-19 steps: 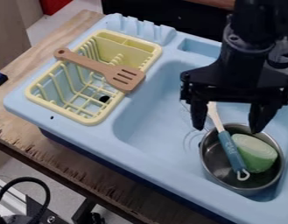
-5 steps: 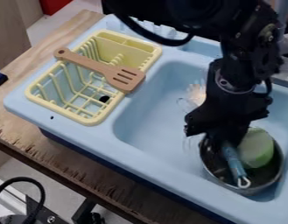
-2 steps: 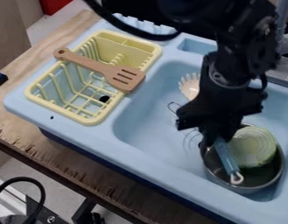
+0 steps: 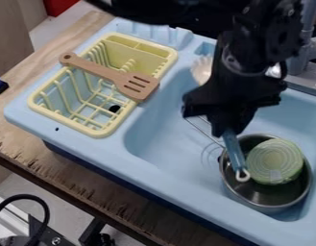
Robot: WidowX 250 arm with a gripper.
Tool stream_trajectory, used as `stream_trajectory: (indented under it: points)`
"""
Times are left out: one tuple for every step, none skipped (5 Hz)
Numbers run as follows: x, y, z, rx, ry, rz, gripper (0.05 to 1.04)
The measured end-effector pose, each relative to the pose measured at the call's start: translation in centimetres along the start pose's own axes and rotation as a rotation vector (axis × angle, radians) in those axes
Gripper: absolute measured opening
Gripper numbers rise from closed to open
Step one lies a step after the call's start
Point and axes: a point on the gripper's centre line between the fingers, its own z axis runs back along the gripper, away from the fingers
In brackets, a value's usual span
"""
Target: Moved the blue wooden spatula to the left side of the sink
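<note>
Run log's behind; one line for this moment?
black claw: closed on blue-handled utensil | looped end: over round metal pot | in pot: green cut vegetable | yellow plastic rack: brown wooden spatula across

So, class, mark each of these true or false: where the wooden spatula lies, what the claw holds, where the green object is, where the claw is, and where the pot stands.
1. The slotted wooden spatula lies across the yellow rack. True.
2. The claw holds the blue-handled utensil. True.
3. The green object is in the yellow rack. False: it is in the metal pot.
4. The claw is above the yellow rack. False: it is over the sink.
5. The metal pot stands inside the sink. True.
</note>
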Motion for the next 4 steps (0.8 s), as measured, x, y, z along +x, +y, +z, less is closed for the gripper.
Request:
stream_trajectory:
  points:
    - [1.2, 0.2, -0.2, -0.003, 0.001, -0.074, 0.212]
    - [2.7, -0.1, -0.6, 0.015, -0.019, -0.12, 0.212]
    - [3.6, 0.0, -0.8, 0.038, -0.035, -0.175, 0.212]
    - [5.0, 0.0, -1.1, 0.06, -0.018, -0.227, 0.212]
